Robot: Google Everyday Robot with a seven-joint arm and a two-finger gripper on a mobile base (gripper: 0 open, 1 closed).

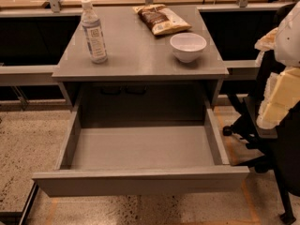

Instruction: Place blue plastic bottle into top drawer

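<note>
Pulled fully out toward the camera, the top drawer stands open with a bare grey floor, probably so something can be lowered straight in from above. It is the only drawer that shows. Behind and above it is the one grey table, which carries three loose things, one of each kind.

At the right edge of the view hangs the robot's pale gripper, beside the drawer's right wall and well apart from everything on the table. It is open, and nothing is seen held in it.

On the table, largest first, a single snack bag lies flat at the back. A single white bowl sits mouth up near the right front edge. The one blue plastic bottle stands upright on the left, cap on, near the left edge and well clear of the bag and bowl, so a side grasp looks unobstructed. It is not yet in the drawer, so I judge the task barely begun.
</note>
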